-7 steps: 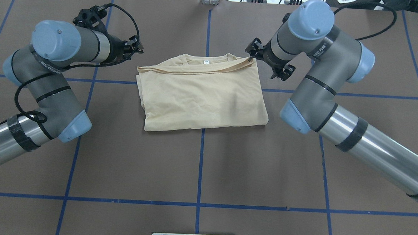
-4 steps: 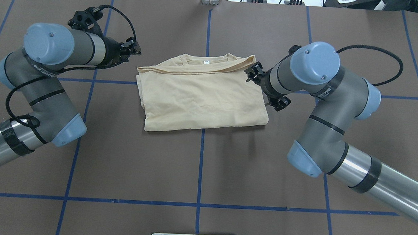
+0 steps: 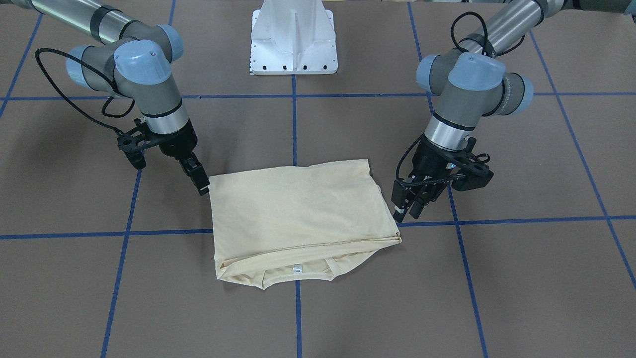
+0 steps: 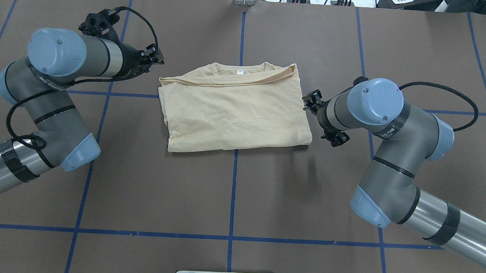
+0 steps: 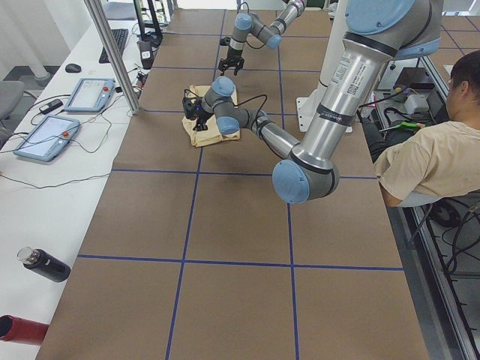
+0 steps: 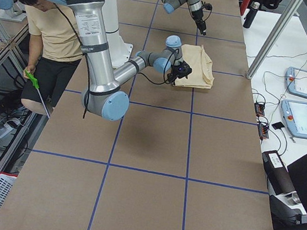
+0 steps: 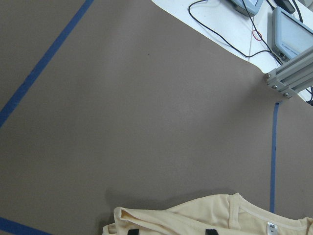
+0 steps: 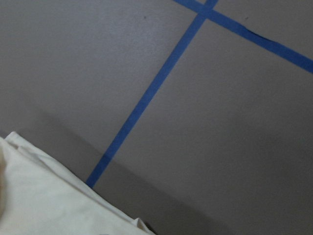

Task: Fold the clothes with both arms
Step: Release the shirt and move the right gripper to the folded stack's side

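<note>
The cream T-shirt [image 4: 236,111] lies folded into a rectangle at the table's middle. Its collar and white neck label [image 4: 239,72] are on the far side, and the print is hidden. In the front-facing view my left gripper [image 3: 406,213] hangs open just beside the shirt's [image 3: 298,214] side edge near the collar end, holding nothing. My right gripper [image 3: 201,185] points down at the opposite side, its tip right by the corner nearest the robot; it looks open and holds no cloth. The left wrist view shows the collar end [image 7: 195,218], and the right wrist view a shirt corner [image 8: 44,196].
The white pedestal base [image 3: 293,44] stands at the robot's side of the table. Blue tape lines [image 4: 233,186] grid the brown table cover. A seated person [image 5: 427,165] is beside the table. Tablets [image 5: 90,94] and a bottle [image 5: 45,264] lie on a side bench.
My right arm moved away from the shirt's far collar corner and drew back along the shirt's side toward the robot. The left arm shifted only slightly. The shirt stayed put.
</note>
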`<action>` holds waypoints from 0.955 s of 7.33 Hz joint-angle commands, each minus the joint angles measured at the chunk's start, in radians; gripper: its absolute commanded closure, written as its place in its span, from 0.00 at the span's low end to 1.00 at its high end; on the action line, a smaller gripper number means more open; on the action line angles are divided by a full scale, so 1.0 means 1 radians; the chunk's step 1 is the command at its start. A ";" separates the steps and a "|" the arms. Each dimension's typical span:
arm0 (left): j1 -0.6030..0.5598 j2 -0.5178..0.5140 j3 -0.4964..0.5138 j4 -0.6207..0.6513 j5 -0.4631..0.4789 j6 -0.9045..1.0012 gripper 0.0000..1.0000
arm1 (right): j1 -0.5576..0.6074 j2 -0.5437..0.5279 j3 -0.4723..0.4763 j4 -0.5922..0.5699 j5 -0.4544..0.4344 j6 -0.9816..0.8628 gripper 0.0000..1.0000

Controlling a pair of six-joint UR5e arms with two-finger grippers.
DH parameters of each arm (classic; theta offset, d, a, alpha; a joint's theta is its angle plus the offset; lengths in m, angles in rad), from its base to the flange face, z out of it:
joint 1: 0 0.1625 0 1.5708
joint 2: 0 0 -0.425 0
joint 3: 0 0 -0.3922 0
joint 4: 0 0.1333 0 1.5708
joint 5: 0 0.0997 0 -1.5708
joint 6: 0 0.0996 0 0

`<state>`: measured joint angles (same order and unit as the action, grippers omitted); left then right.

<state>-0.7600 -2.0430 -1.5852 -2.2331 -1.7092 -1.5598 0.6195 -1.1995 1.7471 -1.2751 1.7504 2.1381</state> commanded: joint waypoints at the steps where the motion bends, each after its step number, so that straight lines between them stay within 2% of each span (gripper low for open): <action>1: 0.001 0.000 -0.001 0.001 0.002 0.000 0.45 | -0.007 0.004 -0.008 -0.001 0.003 0.042 0.06; 2: 0.002 0.000 -0.001 0.001 0.000 0.000 0.45 | -0.011 0.011 -0.035 0.102 0.001 0.090 0.05; 3: 0.002 0.000 -0.001 0.001 0.000 -0.002 0.45 | -0.008 -0.012 -0.129 0.372 0.003 0.185 0.02; 4: 0.002 0.000 -0.001 0.001 0.000 -0.002 0.45 | -0.009 -0.009 -0.141 0.394 0.009 0.190 0.02; 7: 0.002 0.000 0.002 0.001 0.000 -0.002 0.45 | -0.014 -0.026 -0.124 0.364 0.008 0.195 0.04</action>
<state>-0.7578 -2.0432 -1.5847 -2.2319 -1.7089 -1.5616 0.6102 -1.2193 1.6244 -0.9111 1.7579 2.3296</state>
